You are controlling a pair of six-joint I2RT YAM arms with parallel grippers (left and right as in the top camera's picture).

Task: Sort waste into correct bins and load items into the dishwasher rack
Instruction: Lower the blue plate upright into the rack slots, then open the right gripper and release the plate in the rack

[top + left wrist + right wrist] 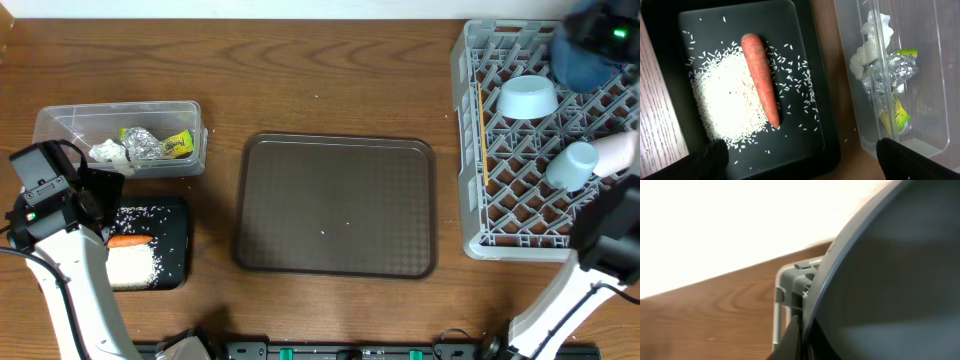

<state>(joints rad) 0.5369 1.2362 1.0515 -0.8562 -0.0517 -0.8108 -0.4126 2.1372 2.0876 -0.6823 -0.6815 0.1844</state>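
Left wrist view: carrot (762, 79) lies lengthwise top-to-bottom, tip pointing down.

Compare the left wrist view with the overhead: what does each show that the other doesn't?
Left wrist only: the left gripper's fingertips, wide apart. Overhead only: the brown rectangular serving tray and the grey lattice plastic rack with a small light-blue bowl, a pale-blue cup, thin wooden chopsticks and a large dark-blue round dish held in the right gripper over its far corner. Both: the shallow black rectangular tray with the white rice heap and small orange carrot, beside the clear rectangular plastic tub holding the crumpled silver-white wrapper and yellow-green packet.
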